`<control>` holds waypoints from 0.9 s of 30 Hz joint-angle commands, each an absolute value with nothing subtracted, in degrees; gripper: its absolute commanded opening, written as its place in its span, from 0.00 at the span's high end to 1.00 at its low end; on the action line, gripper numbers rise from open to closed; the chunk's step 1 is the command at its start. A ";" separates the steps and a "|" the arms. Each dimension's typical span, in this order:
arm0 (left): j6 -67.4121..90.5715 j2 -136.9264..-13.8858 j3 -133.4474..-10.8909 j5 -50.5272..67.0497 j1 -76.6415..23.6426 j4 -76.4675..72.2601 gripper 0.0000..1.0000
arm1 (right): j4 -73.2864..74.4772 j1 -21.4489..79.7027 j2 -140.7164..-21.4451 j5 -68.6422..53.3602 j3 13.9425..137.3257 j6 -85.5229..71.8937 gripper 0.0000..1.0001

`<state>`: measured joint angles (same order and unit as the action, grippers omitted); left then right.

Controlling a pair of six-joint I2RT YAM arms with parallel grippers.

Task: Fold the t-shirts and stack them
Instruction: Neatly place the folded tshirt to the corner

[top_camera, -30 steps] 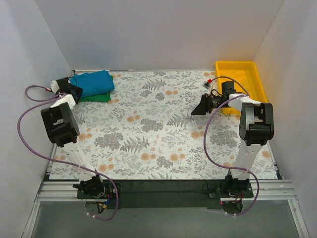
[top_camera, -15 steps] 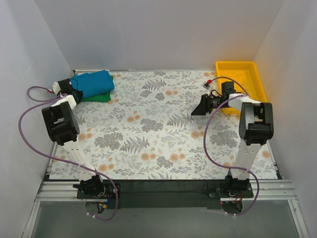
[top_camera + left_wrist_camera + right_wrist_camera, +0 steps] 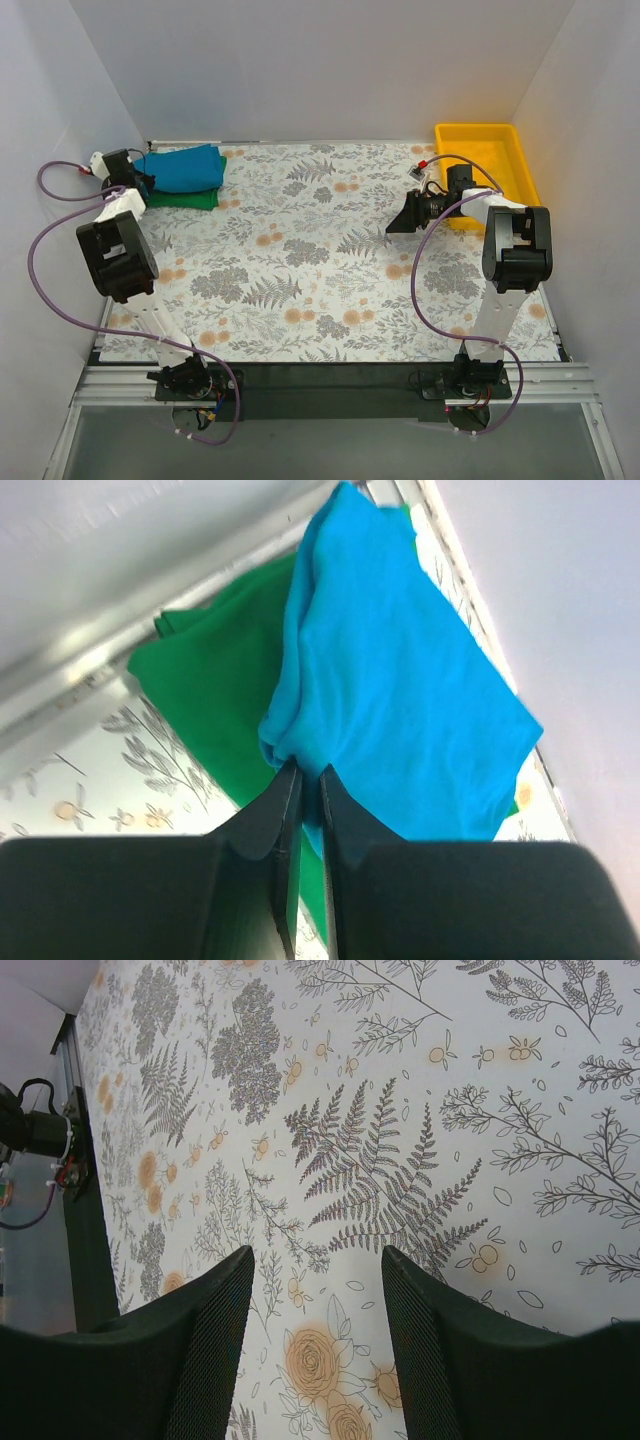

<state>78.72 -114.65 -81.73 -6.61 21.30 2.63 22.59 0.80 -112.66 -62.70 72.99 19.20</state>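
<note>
- Floral table cover (image 3: 320, 260), flat beneath both arms.
- Yellow plastic tray (image 3: 478, 150) at 1 o'clock, in the far corner.
- Teal-blue t-shirt (image 3: 400, 670), folded, at 10 o'clock, lying on the green t-shirt (image 3: 215, 690).
- Left gripper (image 3: 303, 776), pinched tight on the Teal-blue t-shirt's near edge.
- Right gripper (image 3: 315, 1260), fingers spread apart over bare floral print, at 2 o'clock.

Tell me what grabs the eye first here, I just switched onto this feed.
The teal-blue t-shirt lies folded on top of the green t-shirt at the far left corner of the floral table cover, with the left hand pinched shut on its edge. The right hand hangs open and empty over the same cover, beside the yellow tray at the far right.
</note>
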 commanded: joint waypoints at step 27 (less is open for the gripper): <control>71.37 -111.88 -84.72 23.73 19.44 4.48 0.73 | 23.73 0.53 -111.88 -63.19 75.32 20.57 0.38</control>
